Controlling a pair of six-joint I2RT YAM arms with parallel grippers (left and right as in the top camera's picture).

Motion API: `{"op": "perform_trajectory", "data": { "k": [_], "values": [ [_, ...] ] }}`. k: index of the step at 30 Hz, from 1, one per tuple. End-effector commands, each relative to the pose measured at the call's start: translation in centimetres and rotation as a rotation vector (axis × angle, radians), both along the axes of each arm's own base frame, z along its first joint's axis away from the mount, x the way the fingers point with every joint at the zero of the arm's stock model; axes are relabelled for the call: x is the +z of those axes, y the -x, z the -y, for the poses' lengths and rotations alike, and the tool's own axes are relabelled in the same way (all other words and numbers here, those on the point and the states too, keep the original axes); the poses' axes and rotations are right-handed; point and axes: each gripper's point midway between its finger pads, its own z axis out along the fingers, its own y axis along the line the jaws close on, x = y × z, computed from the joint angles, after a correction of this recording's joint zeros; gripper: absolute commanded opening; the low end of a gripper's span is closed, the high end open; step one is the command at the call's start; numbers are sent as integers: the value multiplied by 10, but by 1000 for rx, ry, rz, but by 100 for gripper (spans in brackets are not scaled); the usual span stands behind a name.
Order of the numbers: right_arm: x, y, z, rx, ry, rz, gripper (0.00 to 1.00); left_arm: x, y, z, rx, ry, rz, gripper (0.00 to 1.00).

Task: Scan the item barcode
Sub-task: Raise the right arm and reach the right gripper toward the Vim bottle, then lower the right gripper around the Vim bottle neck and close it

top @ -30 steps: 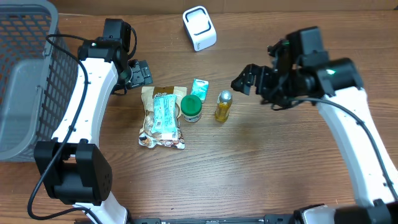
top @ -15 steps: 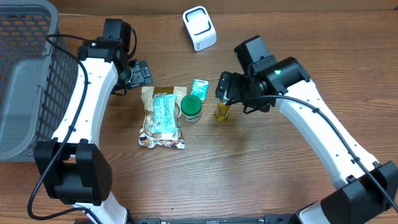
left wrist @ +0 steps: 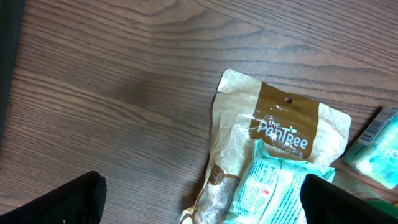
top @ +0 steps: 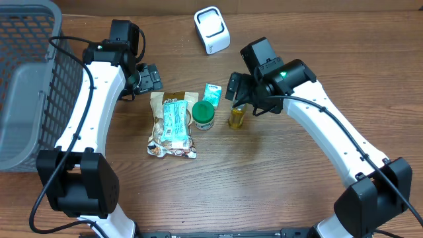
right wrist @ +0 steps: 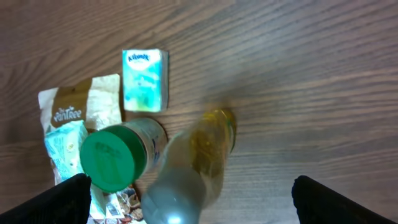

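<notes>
The small yellow bottle [top: 236, 118] stands upright on the table [top: 284, 185] and looks to be the item picked out for scanning. On the near side, well to the left of the bottle, lies a flat snack bag [top: 173, 124]. Between that bag and the bottle, just beside the bottle, stands a jar with a green lid [top: 203, 114].

Directly over the bottle hangs the right gripper [top: 238, 92], jaws spread wide and holding nothing. Its wrist view looks down on the bottle's cap, with both fingers well clear of it. Just behind the bottle and to its left lies a tissue pack [top: 212, 93]. Farther left of the bottle, beyond the bag's top edge, the left gripper [top: 149, 78] hovers, also wide open and empty. Farthest back from the bottle sits the white scanner [top: 211, 30], and far off to the bottle's left stands a grey basket [top: 53, 39].

The step in hand seems to be the reach for the pick. Next, the fingers should come down astride the bottle's body and close without nudging the jar. The bottle then goes to the scanner, label turned toward it. Where the barcode sits cannot be made out.
</notes>
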Motion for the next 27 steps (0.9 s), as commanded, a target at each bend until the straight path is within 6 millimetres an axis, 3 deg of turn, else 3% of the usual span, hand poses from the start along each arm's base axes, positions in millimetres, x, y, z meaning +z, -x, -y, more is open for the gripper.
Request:
{"op": "perform_trajectory", "data": {
  "k": [1,7,19,27],
  "values": [
    [1,-8,-2,-13,8,19,100,10,-4,-1,-14,-10,31,100],
    [-8,-13,-5,-2,15,15,100,10,-4,-1,-14,-10,31,100],
    [-2,-27,-17,7,-18,84,100,10,-4,-1,-14,-10,31,99],
    [-16,-16,-32,3,23,65,100,10,-4,-1,-14,-10,31,100]
  ]
}}
